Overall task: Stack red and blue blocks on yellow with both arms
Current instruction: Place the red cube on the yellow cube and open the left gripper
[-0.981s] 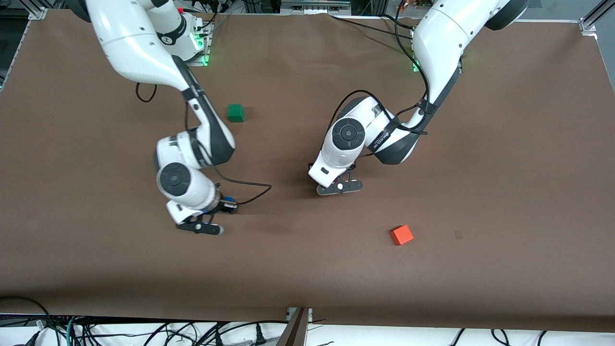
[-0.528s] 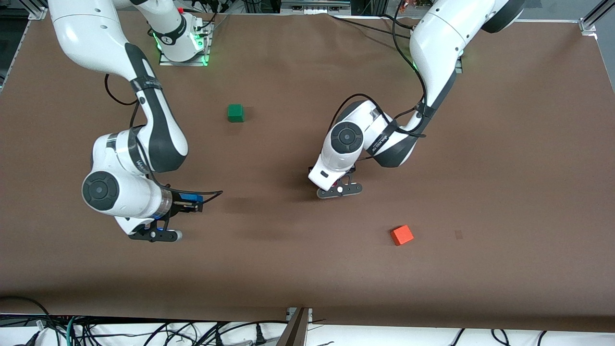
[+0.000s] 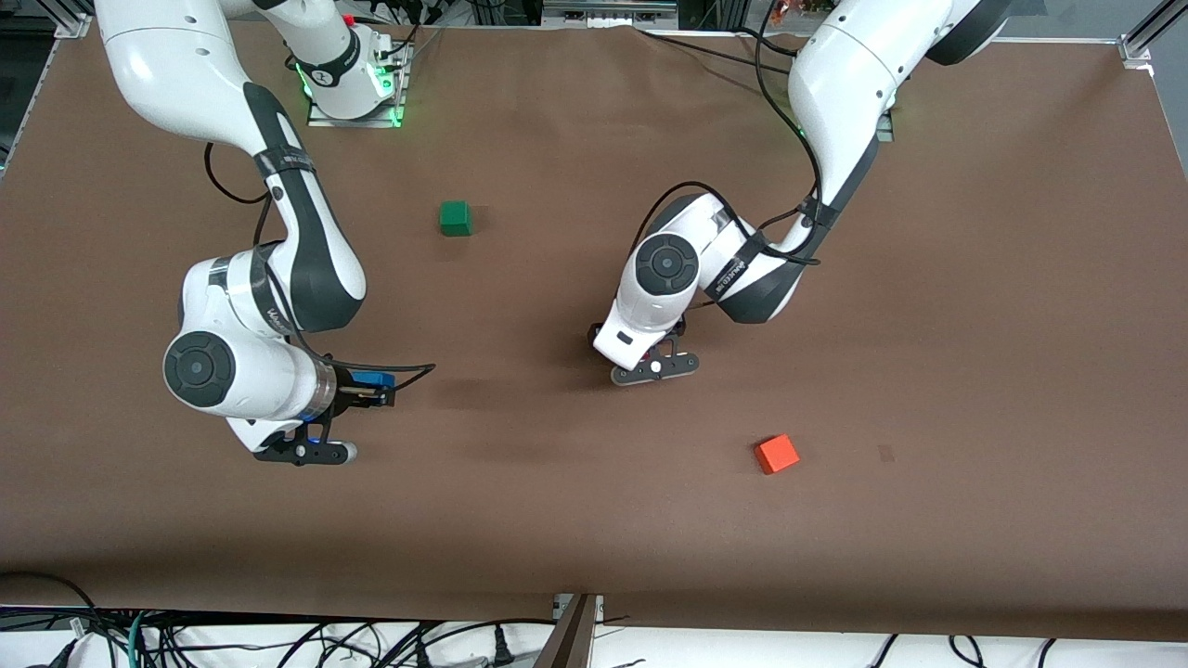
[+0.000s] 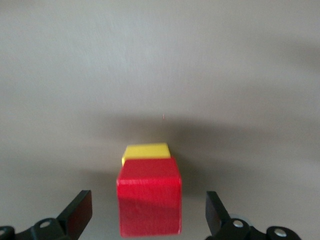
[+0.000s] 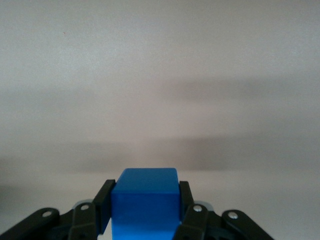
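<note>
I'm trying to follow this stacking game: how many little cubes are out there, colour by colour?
Small matte deep red cube: 1
Small matte yellow cube: 1
Small matte bright blue cube: 1
Small matte green cube: 1
Small matte orange-red cube: 1
Total: 5

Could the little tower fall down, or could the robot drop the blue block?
Maybe. In the left wrist view the matte red cube sits on the matte yellow cube, which peeks out on one edge, so the stack looks slightly off-centre. The open left gripper straddles it and might nudge it when lifting. The right gripper, over bare table toward the right arm's end, grips the matte blue cube, which might slip while travelling.
</note>
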